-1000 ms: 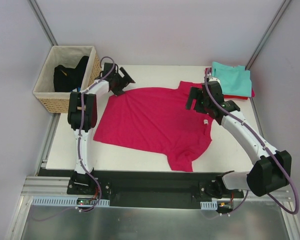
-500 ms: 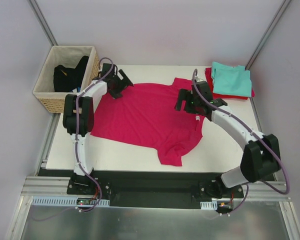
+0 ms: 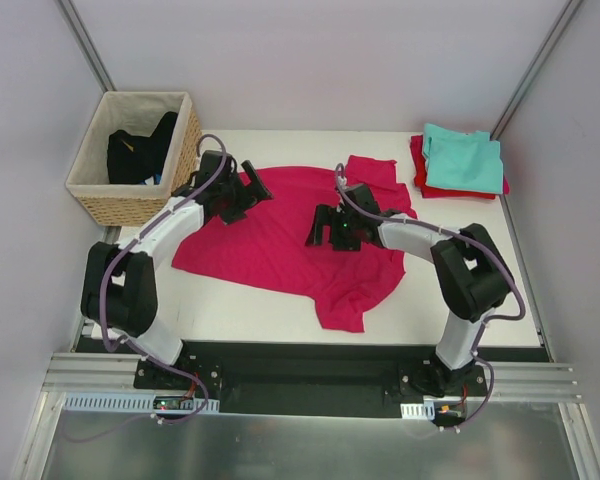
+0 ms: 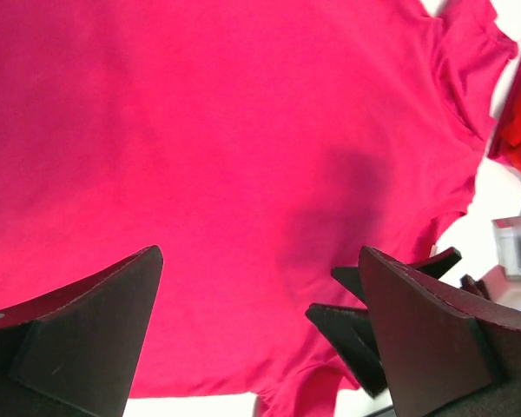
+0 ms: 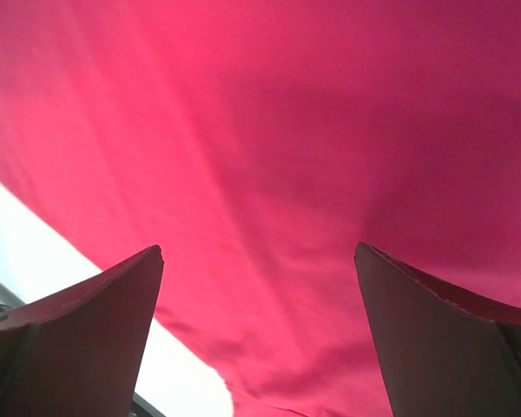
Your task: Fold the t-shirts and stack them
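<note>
Both arm bases sit at the bottom of the overhead view, along the near edge of the white counter (image 3: pixel 240 312). The left arm rises from its base and folds at a dark elbow in the lower left of the frame. From there it reaches up and to the right in one long white sweep. The left end effector (image 3: pixel 248 192) is over the upper left edge of the large magenta-pink cotton t-shirt (image 3: pixel 270 245). Its jaws are spread wide and hold nothing; its wrist view shows mostly pink cloth beyond the dark fingers (image 4: pixel 87 334).

The right arm climbs to a dark elbow right of centre, then doubles back leftward with its forearm low across the shirt. The right end effector (image 3: pixel 323 228) is at mid-frame above the middle of the garment, its jaws just as wide and gripping nothing. The left one is clear of the cloth; whether the right one touches it cannot be told.

The pink shirt lies spread and slightly rumpled across the middle of the counter. One sleeve points toward bottom centre and another toward top centre.

Farther back, at the upper right, a folded teal t-shirt (image 3: pixel 465 160) rests on a folded red t-shirt (image 3: pixel 418 172). At the upper left stands a woven wicker basket (image 3: pixel 130 205) with dark clothing inside.
</note>
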Tool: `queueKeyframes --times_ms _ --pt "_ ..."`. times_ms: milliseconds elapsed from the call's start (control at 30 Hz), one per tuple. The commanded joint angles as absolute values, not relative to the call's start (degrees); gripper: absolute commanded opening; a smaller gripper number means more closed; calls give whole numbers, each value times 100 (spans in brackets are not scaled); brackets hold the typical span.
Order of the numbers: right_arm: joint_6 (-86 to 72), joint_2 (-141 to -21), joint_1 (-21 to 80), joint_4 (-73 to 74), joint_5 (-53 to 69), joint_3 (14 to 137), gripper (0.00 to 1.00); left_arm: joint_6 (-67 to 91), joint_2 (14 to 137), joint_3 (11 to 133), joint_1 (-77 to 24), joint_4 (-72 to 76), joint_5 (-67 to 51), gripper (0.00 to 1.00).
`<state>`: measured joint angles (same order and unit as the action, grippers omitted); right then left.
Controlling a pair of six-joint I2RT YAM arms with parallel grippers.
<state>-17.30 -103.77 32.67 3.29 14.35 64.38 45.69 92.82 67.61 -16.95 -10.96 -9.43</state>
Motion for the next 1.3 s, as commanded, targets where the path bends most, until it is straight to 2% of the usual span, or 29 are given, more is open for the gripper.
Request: queueKeyframes --times_ms 0,167,267,367,400,533,633,833,1000,1267 --pt "-1942 -10222 3243 26 1337 5672 96 4386 8676 6320 -1670 -1090 -545 96" --pt "-2135 -9556 3410 140 661 4449 96 4394 8192 5968 -1661 -1090 -352 97" --pt "-2433 -8572 3813 894 -382 3719 96 4377 8016 5871 -1661 -1090 -325 97" --pt "-2977 -7184 4314 1931 -1264 3106 96 4359 7858 5757 -1661 -1081 -273 97" --pt "-3119 -6380 4429 2430 -1509 2989 96 4368 7814 5696 -1661 -1090 -272 97" --pt "-3533 -4725 4711 3452 -1749 2593 96 4412 7647 5546 -1661 -1081 -290 97" --pt "-3463 -4142 4737 4024 -1951 2785 96 4526 7620 5484 -1670 -1081 -378 97" --pt "-3095 -4324 4737 4149 -2425 3532 96 4649 7664 5528 -1696 -967 -570 96" --pt "-2638 -5289 4668 3438 -2925 4199 96 4396 8469 6246 -1836 -501 -1203 96" --pt "-1873 -7205 3280 2314 -2330 5640 96 4008 10150 7812 -1854 -422 -2046 96"
